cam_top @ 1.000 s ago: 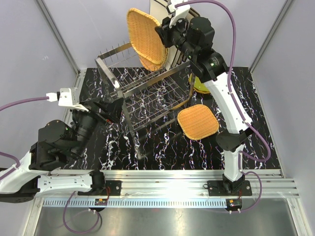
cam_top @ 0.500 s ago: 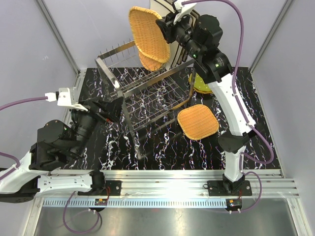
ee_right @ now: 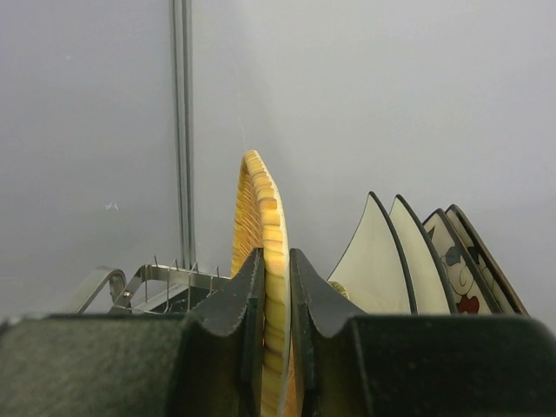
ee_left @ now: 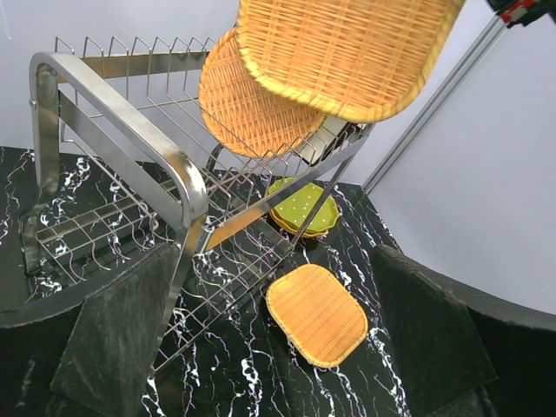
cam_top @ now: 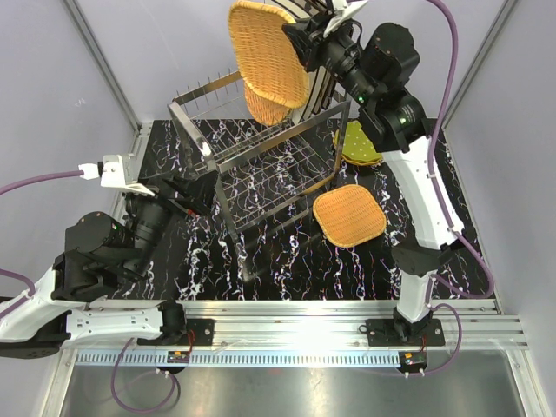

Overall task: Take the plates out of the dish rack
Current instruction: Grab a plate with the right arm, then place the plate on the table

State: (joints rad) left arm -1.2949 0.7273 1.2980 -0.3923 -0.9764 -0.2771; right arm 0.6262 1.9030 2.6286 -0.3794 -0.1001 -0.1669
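Right wrist, unlike left wrist, shows tool clamping wicker plate.

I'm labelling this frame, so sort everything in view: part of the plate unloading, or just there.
Job: dish rack; right gripper; held wicker plate; racked wicker plate; racked cream plates; unloaded wicker plate; green dotted plate.
Just there: marble tabletop; purple cable; aluminium rail.
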